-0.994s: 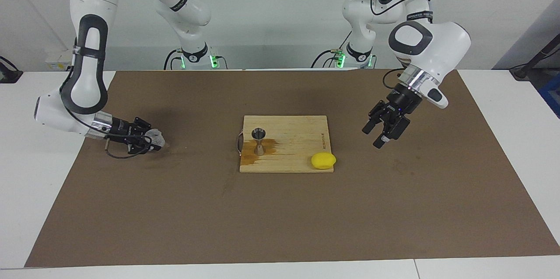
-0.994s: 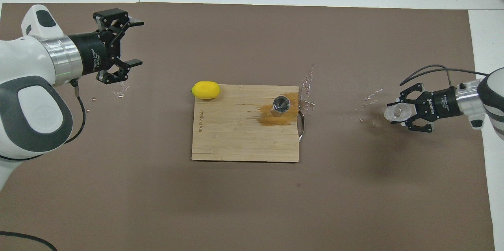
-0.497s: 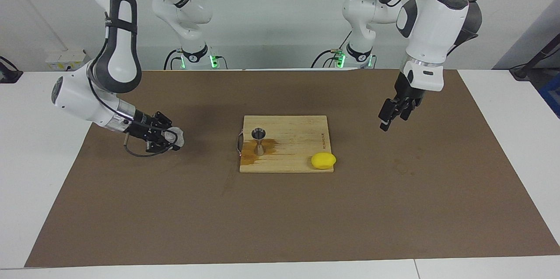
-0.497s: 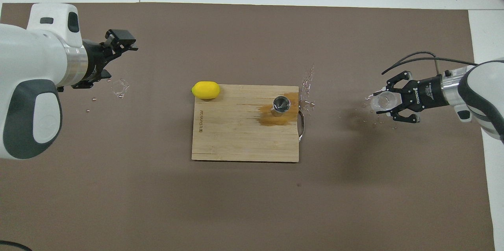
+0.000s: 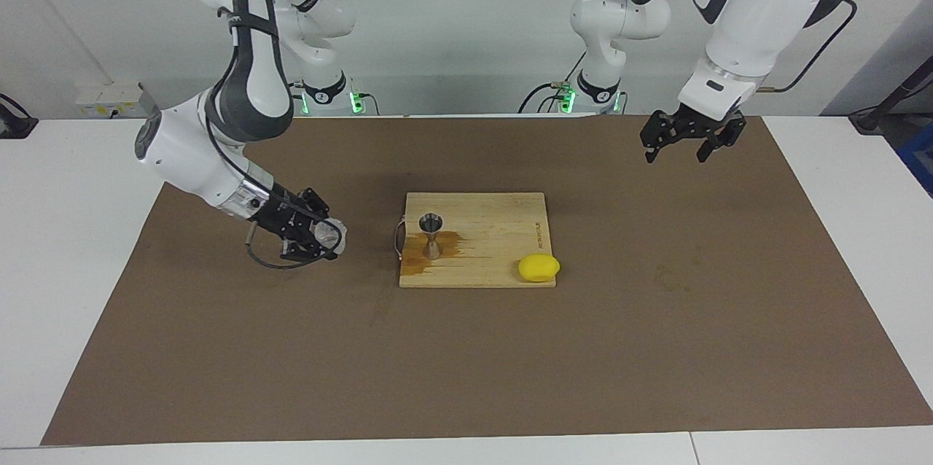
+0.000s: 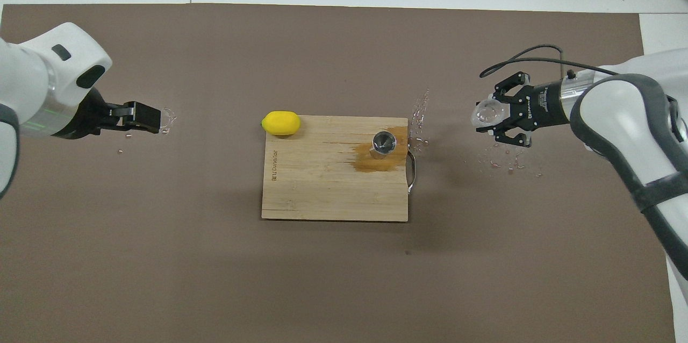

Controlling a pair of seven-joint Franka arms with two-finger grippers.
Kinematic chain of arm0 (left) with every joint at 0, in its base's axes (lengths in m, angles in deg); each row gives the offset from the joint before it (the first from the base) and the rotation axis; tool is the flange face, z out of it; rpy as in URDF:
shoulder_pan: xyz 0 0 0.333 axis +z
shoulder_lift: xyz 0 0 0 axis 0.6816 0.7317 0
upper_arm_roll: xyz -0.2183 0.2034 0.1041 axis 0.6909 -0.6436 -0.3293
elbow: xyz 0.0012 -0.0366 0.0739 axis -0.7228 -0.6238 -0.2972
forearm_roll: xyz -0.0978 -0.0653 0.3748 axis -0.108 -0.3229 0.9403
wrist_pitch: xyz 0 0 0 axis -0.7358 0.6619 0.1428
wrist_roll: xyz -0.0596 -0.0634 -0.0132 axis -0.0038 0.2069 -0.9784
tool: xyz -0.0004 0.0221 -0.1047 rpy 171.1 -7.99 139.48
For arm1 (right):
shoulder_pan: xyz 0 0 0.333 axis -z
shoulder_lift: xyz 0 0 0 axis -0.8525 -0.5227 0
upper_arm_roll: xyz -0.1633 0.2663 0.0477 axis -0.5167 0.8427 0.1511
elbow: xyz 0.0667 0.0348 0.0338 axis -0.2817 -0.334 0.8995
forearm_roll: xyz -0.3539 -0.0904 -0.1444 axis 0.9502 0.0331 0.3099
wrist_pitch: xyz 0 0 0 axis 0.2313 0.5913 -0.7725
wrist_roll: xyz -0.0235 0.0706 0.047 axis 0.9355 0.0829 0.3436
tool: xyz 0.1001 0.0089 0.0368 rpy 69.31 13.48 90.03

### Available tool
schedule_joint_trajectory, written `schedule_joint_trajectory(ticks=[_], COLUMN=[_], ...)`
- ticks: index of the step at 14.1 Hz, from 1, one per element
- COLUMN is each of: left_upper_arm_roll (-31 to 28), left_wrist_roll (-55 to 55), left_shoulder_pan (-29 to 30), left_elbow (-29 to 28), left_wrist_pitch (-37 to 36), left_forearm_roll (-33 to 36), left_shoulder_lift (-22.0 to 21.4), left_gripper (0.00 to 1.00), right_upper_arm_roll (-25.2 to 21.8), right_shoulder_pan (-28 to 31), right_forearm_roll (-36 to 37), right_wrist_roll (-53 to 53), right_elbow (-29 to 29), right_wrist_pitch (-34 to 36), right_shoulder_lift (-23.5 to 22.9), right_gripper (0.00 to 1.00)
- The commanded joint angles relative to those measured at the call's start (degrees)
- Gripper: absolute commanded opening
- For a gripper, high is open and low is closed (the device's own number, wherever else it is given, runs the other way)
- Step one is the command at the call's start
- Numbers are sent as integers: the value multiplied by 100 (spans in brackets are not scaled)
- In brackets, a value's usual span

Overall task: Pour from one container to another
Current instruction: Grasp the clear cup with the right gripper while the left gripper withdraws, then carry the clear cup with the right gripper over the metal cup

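Note:
The clear cup (image 5: 333,234) (image 6: 485,114) is held tipped on its side in my right gripper (image 5: 321,236) (image 6: 497,117), low over the brown mat beside the cutting board's handle end. The steel jigger (image 5: 431,232) (image 6: 384,142) stands upright on the wooden cutting board (image 5: 496,221) (image 6: 322,187), in a dark wet stain (image 6: 371,161). A gap of mat lies between the cup and the jigger. My left gripper (image 5: 684,142) (image 6: 144,117) is open and empty, raised over the mat at the left arm's end.
A yellow lemon (image 5: 539,267) (image 6: 280,122) lies on the board's corner toward the left arm's end. Spilled drops (image 6: 505,157) glisten on the mat under the cup, beside the board's metal handle (image 6: 411,171), and under the left gripper.
My right gripper has carried the cup toward the cutting board. My left gripper has risen, turned, and pulled back toward the robots.

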Motion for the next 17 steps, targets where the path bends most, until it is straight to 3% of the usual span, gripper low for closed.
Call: schedule_joint_trajectory(ticks=[1, 3, 6, 9, 17], left_upper_arm_roll=[-22, -5, 486, 479, 470], left_wrist_roll=[186, 274, 239, 186, 247], left_shoulder_pan=[159, 177, 765, 792, 784], left_elbow=[365, 278, -64, 302, 234], left_wrist_pitch=[-517, -456, -202, -358, -403], left_forearm_roll=[86, 86, 77, -142, -143], left_shoulder_lift=[-55, -152, -292, -161, -240], left_gripper=[100, 100, 100, 100, 100], right_upper_arm_roll=[-24, -24, -24, -24, -7], right_shoulder_pan=[-308, -536, -940, -1335, -1803], right_forearm_roll=[479, 918, 1542, 2086, 3854], right_wrist_roll=[543, 842, 1492, 1871, 2733], right_elbow=[83, 118, 154, 154, 145], right_wrist_pitch=[-200, -209, -401, -455, -622], right_shoulder_lift=[-9, -9, -9, 0, 27], right_gripper=[0, 0, 0, 0, 0])
